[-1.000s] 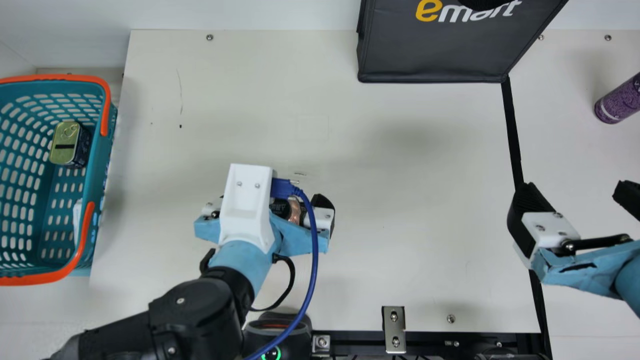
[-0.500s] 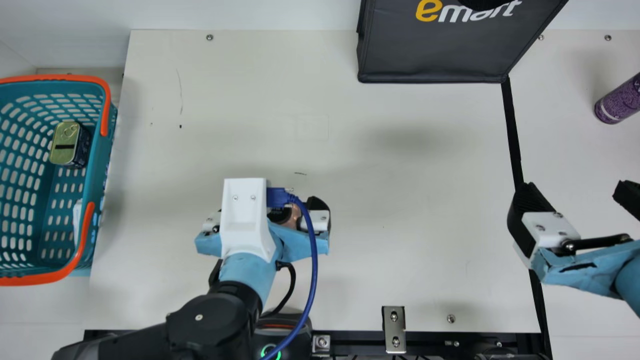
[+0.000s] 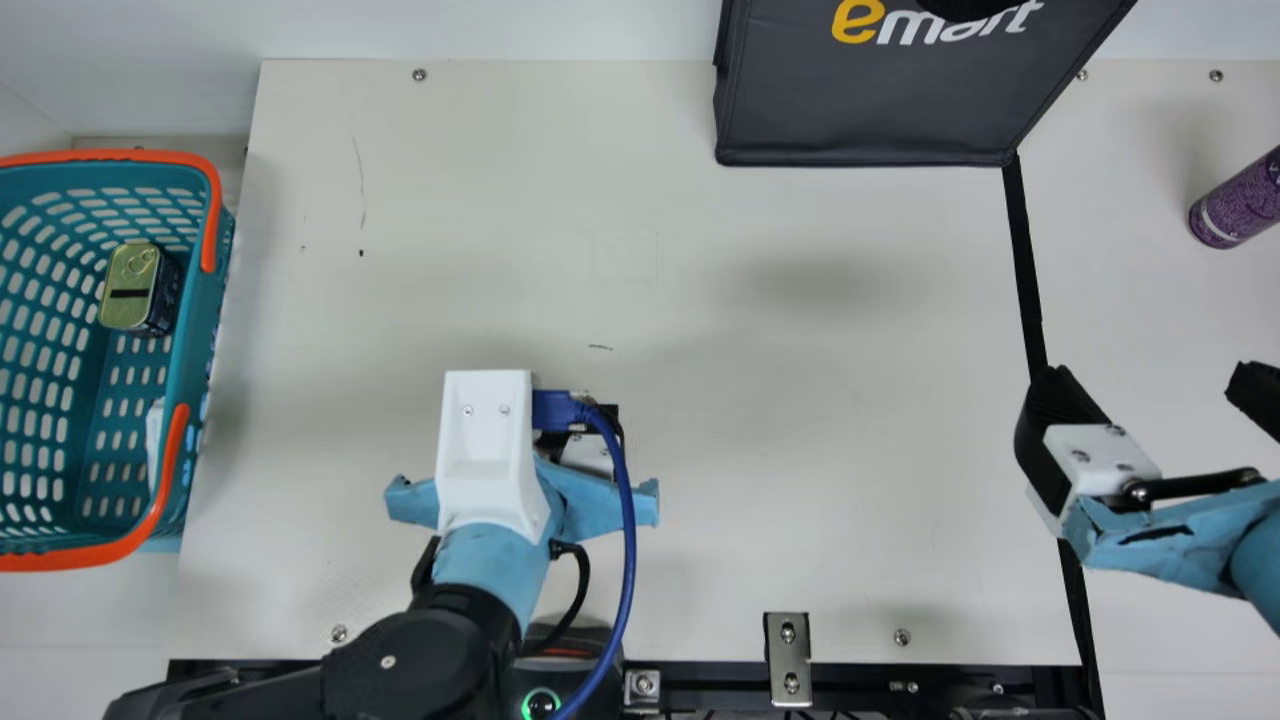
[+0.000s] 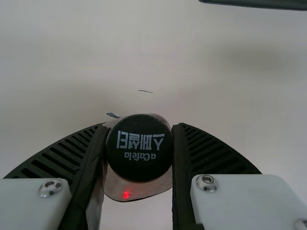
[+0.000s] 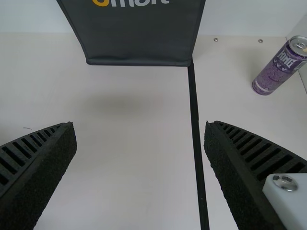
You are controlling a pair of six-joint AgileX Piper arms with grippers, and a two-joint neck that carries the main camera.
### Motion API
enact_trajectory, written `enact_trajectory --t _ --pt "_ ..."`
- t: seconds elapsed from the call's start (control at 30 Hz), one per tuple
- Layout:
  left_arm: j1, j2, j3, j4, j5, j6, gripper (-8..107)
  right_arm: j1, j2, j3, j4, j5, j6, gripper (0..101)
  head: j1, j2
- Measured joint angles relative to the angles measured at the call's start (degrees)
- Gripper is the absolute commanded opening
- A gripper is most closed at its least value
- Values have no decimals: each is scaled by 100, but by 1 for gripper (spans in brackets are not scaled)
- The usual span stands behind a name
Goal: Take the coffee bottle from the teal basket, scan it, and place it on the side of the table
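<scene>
Teal basket (image 3: 203, 335), cut off in main view: contains a gold-lidded tin (image 3: 128, 290) and a partly hidden white item (image 3: 154, 440). Dark bag (image 3: 860, 110): cut off, interior hidden. Coffee bottle (image 4: 139, 148): pinched by left tool (image 3: 590, 495) over the table (image 3: 800, 400); left wrist view gives its dark cap. Right tool (image 3: 1152, 378): spread. Purple can (image 3: 1238, 200): cut off in main view, lid visible in right wrist view.

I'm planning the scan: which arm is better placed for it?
Probably left: the left gripper holds the bottle, which shows a red light spot; the right gripper is open and empty.
</scene>
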Motion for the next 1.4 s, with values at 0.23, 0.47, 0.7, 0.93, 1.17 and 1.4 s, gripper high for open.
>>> enact_trajectory --t 0.23,0.47,0.7,0.93,1.17,1.4 --pt "234 -312 35 -289 -316 906 -8 0 0 0 0 0 0 95 0 0" --pt "652 -651 151 -842 -847 2228 -8 0 0 0 0 8 0 95 0 0" --pt "1156 -923 199 -1646 -1391 3816 -8 0 0 0 0 8 0 95 0 0" --pt "1651 -1122 285 -2650 -1797 5580 -8 0 0 0 0 8 0 95 0 0" --pt "2181 -1204 354 -3916 -1965 7561 -8 0 0 0 0 8 0 95 0 0" --pt "2819 -1187 231 -5322 -1737 9622 -8 0 0 0 0 8 0 95 0 0"
